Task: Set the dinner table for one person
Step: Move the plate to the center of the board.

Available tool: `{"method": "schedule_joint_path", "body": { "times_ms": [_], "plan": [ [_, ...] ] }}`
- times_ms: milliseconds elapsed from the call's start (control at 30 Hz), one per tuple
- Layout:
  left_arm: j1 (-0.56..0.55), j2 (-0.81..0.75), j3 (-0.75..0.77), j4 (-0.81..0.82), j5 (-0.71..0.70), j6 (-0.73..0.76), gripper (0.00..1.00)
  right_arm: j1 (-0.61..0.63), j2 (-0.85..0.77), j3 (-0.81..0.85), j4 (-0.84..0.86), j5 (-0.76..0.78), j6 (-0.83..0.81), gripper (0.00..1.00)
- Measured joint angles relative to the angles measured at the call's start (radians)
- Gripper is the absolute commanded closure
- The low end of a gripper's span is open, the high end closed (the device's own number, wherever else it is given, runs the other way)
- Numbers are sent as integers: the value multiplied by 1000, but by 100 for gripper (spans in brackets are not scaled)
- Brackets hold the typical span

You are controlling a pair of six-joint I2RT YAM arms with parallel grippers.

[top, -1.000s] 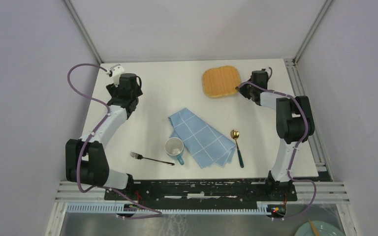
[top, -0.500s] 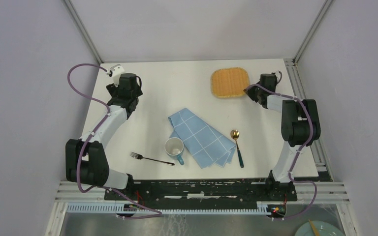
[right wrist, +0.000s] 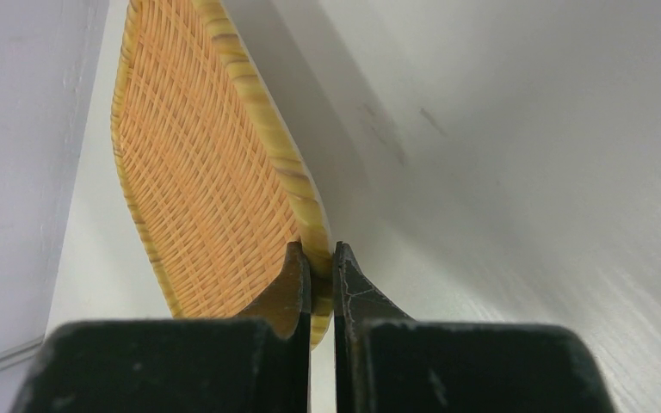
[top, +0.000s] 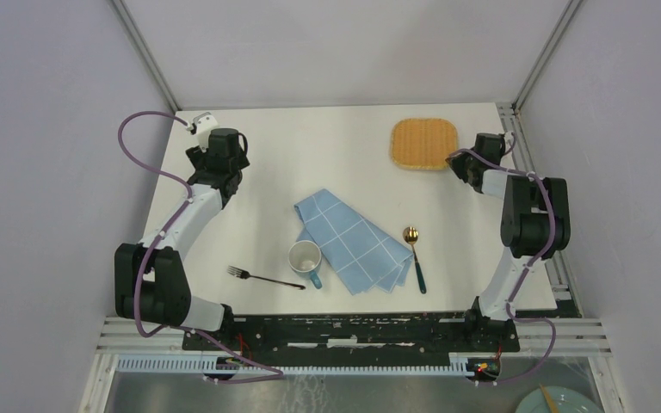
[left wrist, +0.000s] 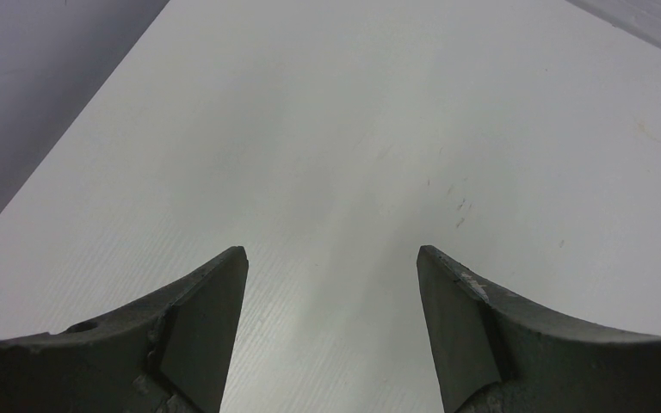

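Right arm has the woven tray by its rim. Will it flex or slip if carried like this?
Probably stiff: the woven tray shows no bend though pinched at one edge by the right gripper. Likely light, being thin open wickerwork. Held at a single spot on a smooth rim, it may pivot in the grip, so move slowly.

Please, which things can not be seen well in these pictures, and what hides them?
- Woven tray: the right wrist view's top edge cuts it off.
- Teal plate: cut off at the top view's bottom edge.
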Motion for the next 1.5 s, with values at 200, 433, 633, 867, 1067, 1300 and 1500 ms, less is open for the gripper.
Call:
{"method": "schedule_joint_path", "body": {
  "times_ms": [200, 433, 633, 867, 1067, 1300, 1500],
  "plan": [
    [0, 0, 0, 0, 3, 0, 21, -29, -11, -16, 3, 7, 7, 100],
    [0, 0, 0, 0, 3, 0, 21, -71, -33, -45, 3, 22, 20, 100],
    [0, 0, 0, 0, 5, 0, 21, -92, -50, -52, -14, 48, 30, 100],
    [0, 0, 0, 0, 6, 0, 21, -110, -58, -46, -64, 55, 65, 100],
    [0, 0, 0, 0, 6, 0, 21, -126, -56, -16, -127, 55, 95, 100],
    [0, 0, 0, 0, 6, 0, 21, -133, -24, 58, -215, 51, 112, 100],
    [0, 0, 0, 0, 7, 0, 21, -138, 1, 115, -269, 39, 109, 96]
  ]
}}
